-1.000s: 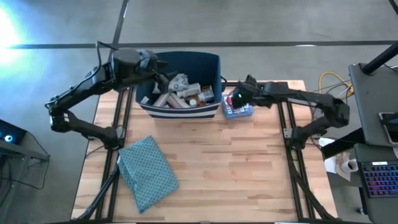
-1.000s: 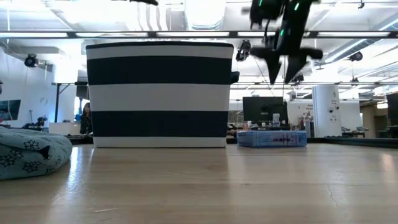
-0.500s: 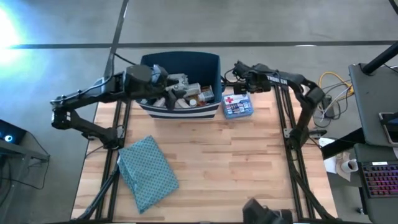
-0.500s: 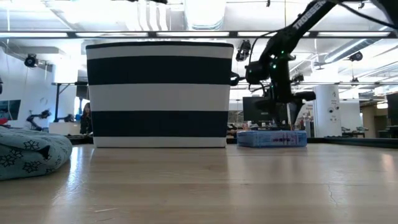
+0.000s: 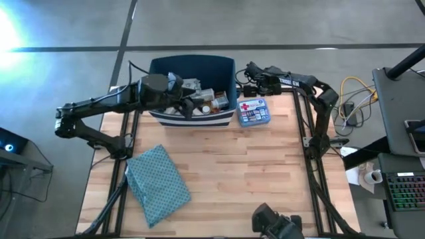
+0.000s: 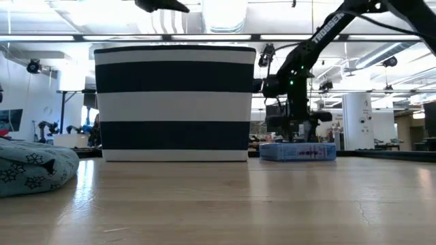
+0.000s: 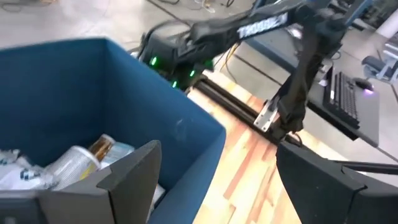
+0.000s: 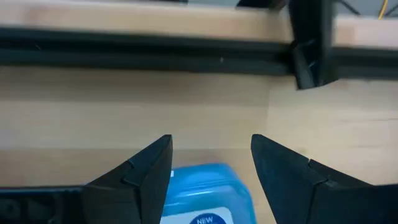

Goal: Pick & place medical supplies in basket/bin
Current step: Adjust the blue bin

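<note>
The dark navy bin [image 5: 222,73] with white stripes [image 6: 174,102] stands at the table's far edge. It holds several supplies [image 5: 202,98], among them white bottles [image 7: 71,165]. My left gripper [image 5: 187,108] hangs open over the bin's near part, touching nothing [image 7: 217,186]. The blue-white red-cross box [image 5: 254,111] [image 6: 298,151] lies flat on the table right of the bin. My right gripper [image 5: 248,85] is open, low over the table just beyond the box's far end [image 8: 211,162]. The box's blue corner [image 8: 202,193] shows between its fingers.
A teal dotted cloth [image 5: 156,182] lies bunched on the table's near left [image 6: 30,167]. Black frame rails [image 8: 155,56] run along the table's far edge and sides [image 5: 309,143]. Bare wood [image 5: 265,179] spreads over the near right half.
My right gripper has moved from above the red-cross box toward the far edge and come down close to the table behind the box. My left gripper has moved from the bin's far left corner across the bin toward its near side. The box has stayed on the table.
</note>
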`<state>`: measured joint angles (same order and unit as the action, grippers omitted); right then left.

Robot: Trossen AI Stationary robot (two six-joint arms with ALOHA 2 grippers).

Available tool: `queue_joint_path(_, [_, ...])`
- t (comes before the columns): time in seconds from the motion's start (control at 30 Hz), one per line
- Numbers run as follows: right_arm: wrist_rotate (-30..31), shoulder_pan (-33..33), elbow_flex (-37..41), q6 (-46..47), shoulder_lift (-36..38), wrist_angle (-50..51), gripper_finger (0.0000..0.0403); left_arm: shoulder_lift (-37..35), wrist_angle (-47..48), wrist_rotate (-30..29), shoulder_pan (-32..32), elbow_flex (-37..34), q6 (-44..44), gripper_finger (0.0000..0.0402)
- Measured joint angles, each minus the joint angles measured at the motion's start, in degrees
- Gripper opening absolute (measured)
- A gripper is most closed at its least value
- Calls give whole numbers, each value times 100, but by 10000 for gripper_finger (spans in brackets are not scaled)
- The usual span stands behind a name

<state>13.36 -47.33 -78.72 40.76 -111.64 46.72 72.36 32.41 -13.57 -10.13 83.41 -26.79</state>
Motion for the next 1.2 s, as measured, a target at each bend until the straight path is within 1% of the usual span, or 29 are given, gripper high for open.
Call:
queue_joint_path(0.1, [-208,3,0,-10,-214,83,210,-8,-12,2,0,99,134,296])
queue_joint_path(0.17, [-573,19,0,-117,-290,234,210,-33,-15,1,0,108,151,296])
queue_joint_path(0.23, [-765,72,0,-234,-356,460,210,-39,-9,3,0,108,158,296])
queue_joint_path(0.37, [-804,284,9,-535,-306,1022,210,-39,-9,0,0,108,158,296])
queue_joint_path(0.53, [-859,675,60,-916,22,1626,210,-39,-9,0,0,108,149,296])
queue_joint_path(0.67, [-1463,1067,242,-1285,251,1755,210,-41,-10,-1,30,108,32,296])
queue_joint_path(0.83, [-1948,1603,530,-1440,301,1736,210,-42,-41,-11,193,108,-29,296])
queue_joint_path(0.97, [-2675,2078,731,-1547,289,1456,210,-42,-51,-7,389,108,-34,296])
queue_joint_path(1.03, [-2609,2322,782,-1530,296,1202,210,-42,-51,-6,487,108,-34,296])
queue_joint_path(1.2, [-1612,2878,730,-1113,463,796,210,-42,-94,-7,705,108,-35,296])
